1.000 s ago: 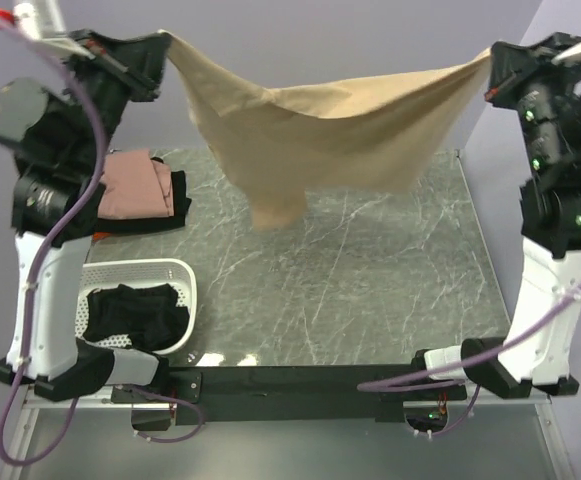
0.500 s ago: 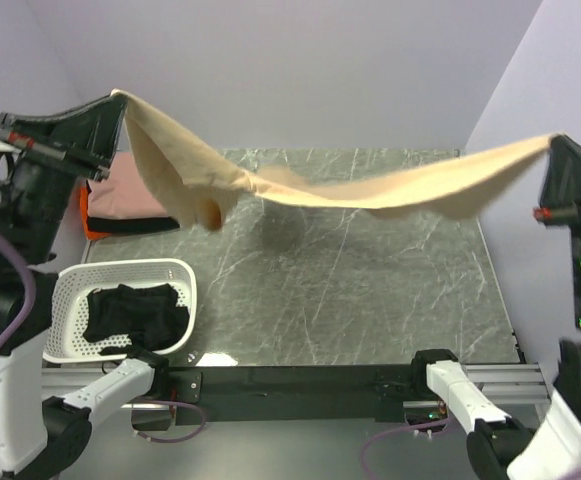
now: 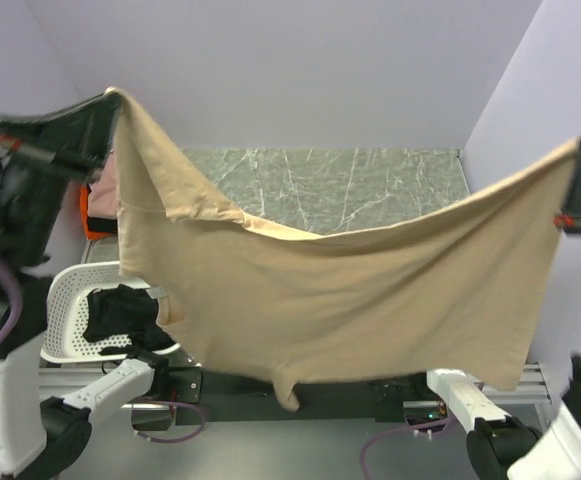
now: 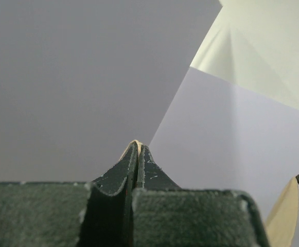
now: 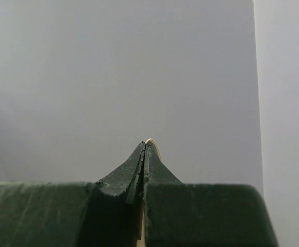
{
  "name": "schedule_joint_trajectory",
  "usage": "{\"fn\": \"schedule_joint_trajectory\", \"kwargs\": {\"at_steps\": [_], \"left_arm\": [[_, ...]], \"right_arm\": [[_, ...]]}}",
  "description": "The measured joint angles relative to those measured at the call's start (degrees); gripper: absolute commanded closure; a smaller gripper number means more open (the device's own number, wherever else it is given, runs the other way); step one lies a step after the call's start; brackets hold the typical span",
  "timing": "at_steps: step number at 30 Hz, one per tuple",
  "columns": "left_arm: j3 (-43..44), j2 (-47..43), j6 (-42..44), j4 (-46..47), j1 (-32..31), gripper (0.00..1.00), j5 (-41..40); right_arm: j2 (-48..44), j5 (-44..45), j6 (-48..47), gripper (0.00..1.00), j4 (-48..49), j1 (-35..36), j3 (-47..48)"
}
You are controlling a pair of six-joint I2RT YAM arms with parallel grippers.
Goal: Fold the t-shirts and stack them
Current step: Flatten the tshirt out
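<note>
Tan-beige t-shirt [image 3: 370,290] stretched in the air above the marbled worktop [image 3: 350,180], one corner clamped in the left gripper [image 3: 110,100], the other in the right gripper [image 3: 576,150], black t-shirt [image 3: 120,312] in the white basket [image 3: 65,300]

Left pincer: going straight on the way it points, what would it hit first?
Beyond the corner of the tan t-shirt pinched in the left pincer, its camera shows only the plain lavender wall, so probably that; how far is unclear.
</note>
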Motion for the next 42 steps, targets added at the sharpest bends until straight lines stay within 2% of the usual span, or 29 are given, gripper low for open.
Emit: {"fn": "schedule_joint_trajectory", "kwargs": {"at_steps": [3, 8, 14, 16, 19, 25, 29, 32, 36, 39, 42], "left_arm": [[1.3, 5.2, 0.2, 0.0, 0.0, 0.99, -0.1], [7.7, 20.8, 1.4, -0.9, 0.1, 0.99, -0.2], [16.2, 38.8, 3.4, -4.8, 1.1, 0.99, 0.2], [17.9, 40.9, 3.8, -4.9, 1.6, 1.00, 0.2], [20.2, 41.0, 4.3, -4.4, 2.3, 0.99, 0.2], [20.9, 35.1, 4.8, 1.9, 2.7, 0.99, 1.3], [10.1, 25.2, 4.4, 7.2, 2.8, 1.00, 3.1], [-5.5, 15.7, 3.2, 11.9, 2.8, 0.99, 5.0], [-29.3, 6.0, -0.3, 16.7, 1.8, 0.99, 8.0], [-46.4, 3.5, -2.3, 14.9, -1.4, 0.99, 7.0], [-59.9, 2.6, -5.2, 9.1, -5.4, 0.99, 4.2]], "right_arm": [[3.5, 0.0, 0.0, 1.00, 2.0, 0.0, -3.2], [15.1, 0.0, 0.0, 1.00, 4.8, 0.0, -5.3], [35.1, -0.7, 0.2, 1.00, 2.8, -0.3, 5.9], [39.8, -0.9, 0.4, 1.00, 2.0, -0.4, 10.0], [42.0, -1.8, 0.7, 1.00, 1.4, -0.9, 12.6], [37.5, -3.6, 0.9, 1.00, 3.7, -3.2, 10.9], [28.9, -3.3, 0.4, 1.00, 7.5, -5.3, 1.2], [21.2, -3.2, -0.9, 1.00, 10.8, -5.4, -11.1], [12.1, -3.7, -3.2, 1.00, 14.8, -5.4, -32.3], [7.8, -4.2, -4.1, 1.00, 16.2, -5.4, -47.3], [6.2, -4.2, -3.8, 1.00, 14.9, -5.4, -60.9]]}}
